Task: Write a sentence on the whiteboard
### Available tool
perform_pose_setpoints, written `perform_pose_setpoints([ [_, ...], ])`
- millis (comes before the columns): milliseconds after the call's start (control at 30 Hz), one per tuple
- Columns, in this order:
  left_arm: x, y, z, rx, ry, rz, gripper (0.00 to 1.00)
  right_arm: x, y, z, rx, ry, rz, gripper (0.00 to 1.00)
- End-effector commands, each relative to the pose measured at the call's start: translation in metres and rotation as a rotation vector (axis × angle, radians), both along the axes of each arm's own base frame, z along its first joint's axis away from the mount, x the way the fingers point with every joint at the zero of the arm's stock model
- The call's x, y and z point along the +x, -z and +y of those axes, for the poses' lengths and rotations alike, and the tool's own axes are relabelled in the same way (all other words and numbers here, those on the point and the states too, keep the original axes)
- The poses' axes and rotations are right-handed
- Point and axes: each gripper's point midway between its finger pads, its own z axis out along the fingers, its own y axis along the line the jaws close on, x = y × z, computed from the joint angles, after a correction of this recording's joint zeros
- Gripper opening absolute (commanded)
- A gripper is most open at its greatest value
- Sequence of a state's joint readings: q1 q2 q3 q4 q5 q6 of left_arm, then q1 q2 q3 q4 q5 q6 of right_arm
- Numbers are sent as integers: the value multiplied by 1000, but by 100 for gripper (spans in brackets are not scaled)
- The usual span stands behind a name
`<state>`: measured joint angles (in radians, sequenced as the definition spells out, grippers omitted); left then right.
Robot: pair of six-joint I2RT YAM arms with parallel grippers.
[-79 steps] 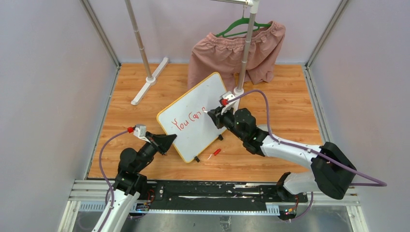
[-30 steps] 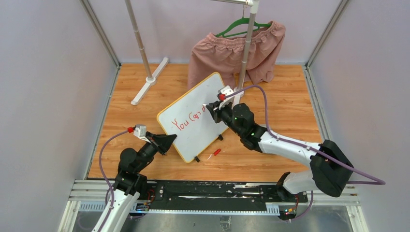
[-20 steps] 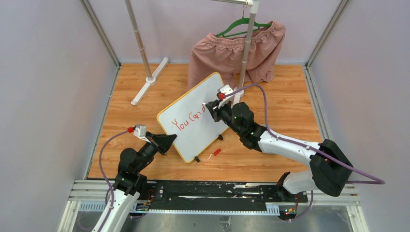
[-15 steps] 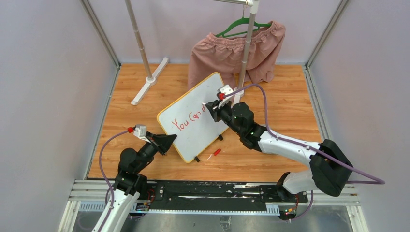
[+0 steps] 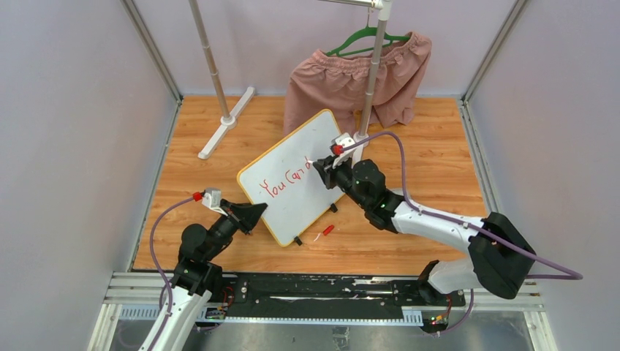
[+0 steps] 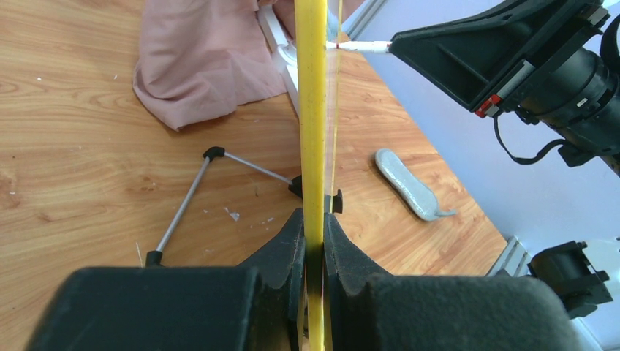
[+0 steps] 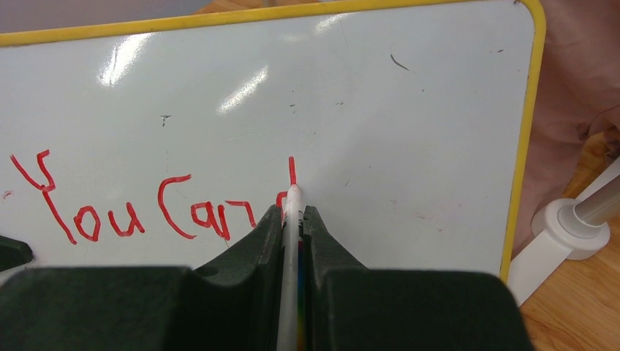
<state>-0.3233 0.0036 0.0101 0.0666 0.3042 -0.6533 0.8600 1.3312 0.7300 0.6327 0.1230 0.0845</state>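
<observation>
The whiteboard (image 5: 292, 175), white with a yellow frame, stands tilted on the wooden floor. My left gripper (image 5: 251, 213) is shut on its near yellow edge (image 6: 313, 146). My right gripper (image 5: 319, 165) is shut on a white marker (image 7: 291, 248), whose tip touches the board. The sentence (image 7: 139, 208) reads "You Can" in red, with a fresh vertical stroke (image 7: 292, 172) above the marker tip. The marker tip also shows in the left wrist view (image 6: 358, 46).
A red marker cap (image 5: 327, 230) lies on the floor by the board's near corner. A pink garment (image 5: 358, 77) hangs on a rack behind the board; the rack's post base (image 7: 566, 227) stands right of the board. A rack foot (image 5: 227, 123) lies far left.
My right gripper moved the marker up the board and then down a little, adding a red vertical stroke after "Can". The left gripper has held still.
</observation>
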Motion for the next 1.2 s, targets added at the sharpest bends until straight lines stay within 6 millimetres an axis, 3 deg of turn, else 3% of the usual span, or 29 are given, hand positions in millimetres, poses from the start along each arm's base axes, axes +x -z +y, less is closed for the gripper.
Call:
perform_pose_setpoints([
  [0, -3, 41, -2, 76, 21, 42, 0, -9, 10, -1, 3, -17, 27, 0],
  [467, -3, 41, -1, 76, 20, 44, 0, -12, 21, -13, -19, 16, 40, 0],
  [800, -3, 41, -2, 76, 21, 43, 0, -9, -15, -15, 47, 28, -18, 0],
  [1167, -3, 41, -2, 76, 23, 42, 0, 0, -21, -9, 53, 31, -18, 0],
])
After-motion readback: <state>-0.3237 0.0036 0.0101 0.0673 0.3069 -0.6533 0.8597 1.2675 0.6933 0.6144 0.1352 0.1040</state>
